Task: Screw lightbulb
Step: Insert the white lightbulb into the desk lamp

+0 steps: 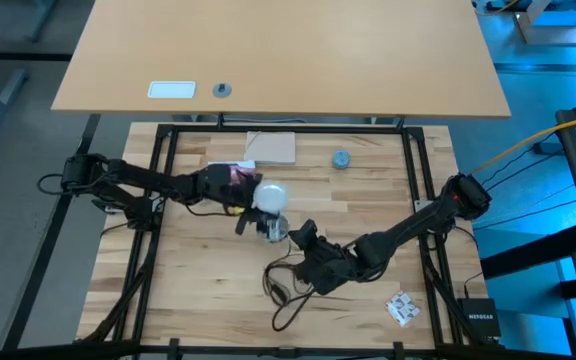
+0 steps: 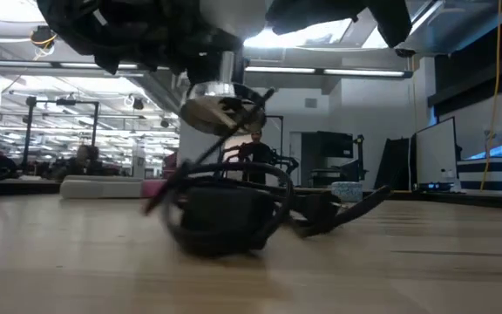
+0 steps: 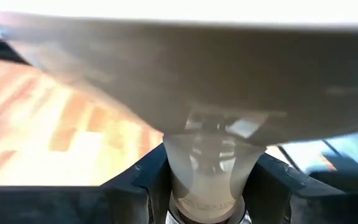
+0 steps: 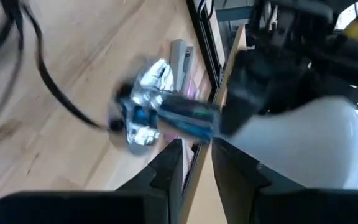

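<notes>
The white lightbulb [image 1: 270, 195] hangs above the table's middle, with my left gripper [image 1: 258, 203] shut on it. Its grey screw base [image 4: 186, 117] points at the silvery socket [image 1: 274, 229] and reaches its mouth; how far in it sits is blurred. The socket [image 2: 219, 109] hangs clear of the table. Its black cord [image 2: 225, 218] droops to a coil on the wood. My right gripper [image 1: 296, 237] is at the socket's near right side, fingers close together. My left gripper pinches the bulb's tapering neck [image 3: 207, 168] between its two fingers [image 3: 143, 180], just under the globe and above the screw base. The fingers come about level from the table's left and lie across the bulb. The bulb is lifted clear and tilted, globe uppermost. My right gripper [image 4: 196, 146] has its fingertips near the socket [image 4: 143, 115], slanting down from the table's near right. They have no part of it. The socket is lifted clear, and its cord [image 4: 48, 81] hangs slack.
A small blue-grey cap [image 1: 341, 158] and a flat pale card [image 1: 271, 147] lie toward the far edge. A crumpled white scrap [image 1: 402, 308] lies at the near right. The loose cord [image 1: 283, 285] loops on the wood near my right arm.
</notes>
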Motion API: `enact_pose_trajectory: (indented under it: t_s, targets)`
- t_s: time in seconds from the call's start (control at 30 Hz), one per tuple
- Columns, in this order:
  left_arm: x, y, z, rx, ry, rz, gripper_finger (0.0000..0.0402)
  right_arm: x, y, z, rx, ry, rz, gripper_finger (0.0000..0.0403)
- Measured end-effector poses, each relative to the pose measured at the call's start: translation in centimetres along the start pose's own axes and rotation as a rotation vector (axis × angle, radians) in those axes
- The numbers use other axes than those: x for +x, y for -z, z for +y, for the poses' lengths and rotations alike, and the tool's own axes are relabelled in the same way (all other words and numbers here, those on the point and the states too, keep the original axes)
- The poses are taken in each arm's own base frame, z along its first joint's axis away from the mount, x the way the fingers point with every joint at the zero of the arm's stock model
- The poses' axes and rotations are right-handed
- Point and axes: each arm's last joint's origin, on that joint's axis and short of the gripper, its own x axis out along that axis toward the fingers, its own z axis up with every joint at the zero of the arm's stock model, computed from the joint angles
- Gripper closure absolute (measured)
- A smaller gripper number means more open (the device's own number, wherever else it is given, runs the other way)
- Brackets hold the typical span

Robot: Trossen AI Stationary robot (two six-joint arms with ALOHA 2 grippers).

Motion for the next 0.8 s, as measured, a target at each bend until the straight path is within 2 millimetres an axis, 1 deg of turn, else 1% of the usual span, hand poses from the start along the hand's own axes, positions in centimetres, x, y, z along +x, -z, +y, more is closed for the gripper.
enact_pose_trajectory:
  t_s: [0.1,0.2,0.33,0.43,0.53,0.63,0.73,0.8]
  targets:
    - [-0.11,-0.32,0.46,-0.096,-0.076,-0.042,0.0249,0.0,-0.02,0.05,0.03,-0.015,-0.011,0.0313]
    - [-0.18,-0.32,0.75,-0.207,-0.115,-0.054,0.0249,0.0,-0.06,0.1,0.068,-0.031,-0.025,0.0313]
    - [-0.2,-0.36,0.8,-0.247,-0.117,-0.061,0.0249,0.01,-0.09,0.13,0.109,-0.046,-0.036,0.0304]
    - [-0.2,-0.35,0.79,-0.247,-0.116,-0.06,0.0249,0.01,-0.09,0.14,0.112,-0.047,-0.035,0.0281]
    - [-0.19,-0.36,0.78,-0.252,-0.116,-0.06,0.0249,0.01,-0.1,0.12,0.113,-0.045,-0.035,0.0249]
    - [-0.2,-0.38,0.82,-0.302,-0.128,-0.07,0.0249,0.1,-0.14,0.0,0.125,-0.042,-0.043,0.022]
    - [-0.18,-0.36,0.84,-0.367,-0.148,-0.082,0.0249,0.43,-0.09,-0.21,0.141,-0.063,-0.064,0.0203]
    - [-0.17,-0.36,0.81,-0.397,-0.148,-0.085,0.0249,0.68,0.03,-0.33,0.148,-0.071,-0.065,0.02]
